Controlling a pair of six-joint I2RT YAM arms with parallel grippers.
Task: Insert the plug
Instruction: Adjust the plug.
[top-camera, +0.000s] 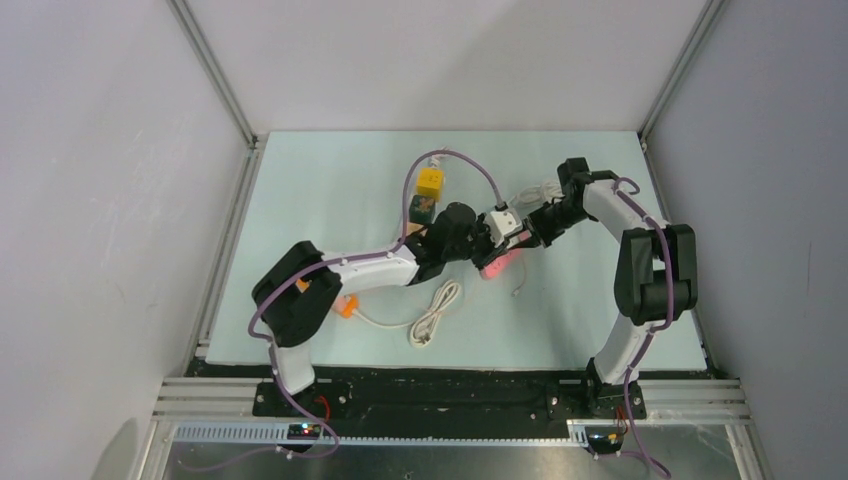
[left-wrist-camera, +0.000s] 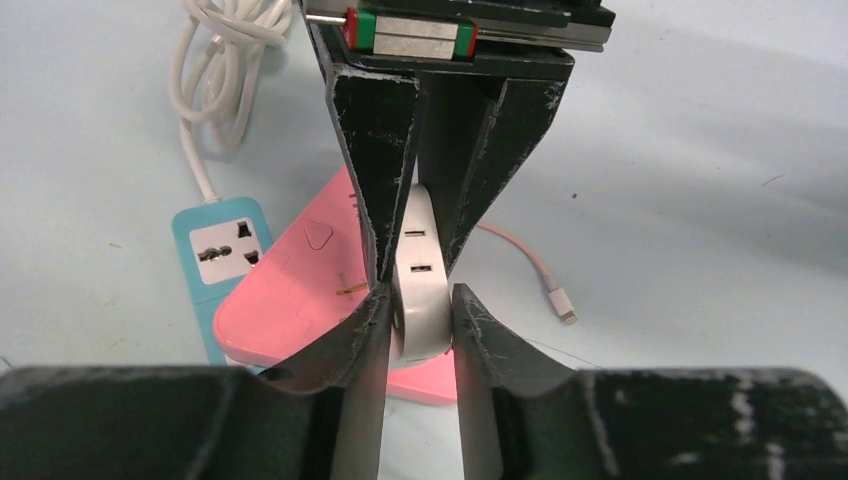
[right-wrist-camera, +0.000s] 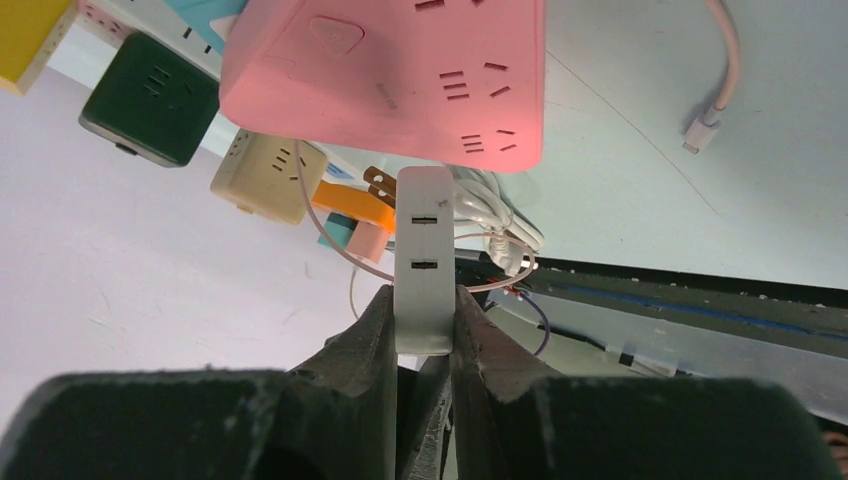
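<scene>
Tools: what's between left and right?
The white USB charger, pinched by both left tool and right tool, over the pink power strip; clearest in the left wrist view.

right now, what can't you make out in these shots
- Left wrist: the charger prongs, hidden behind its body and the fingers of both grippers.
- Right wrist: the strip is cut off by the top edge; its far sockets are out of view.
- Top: the charger's slots are too small to see, crowded by the left gripper and right gripper.
</scene>
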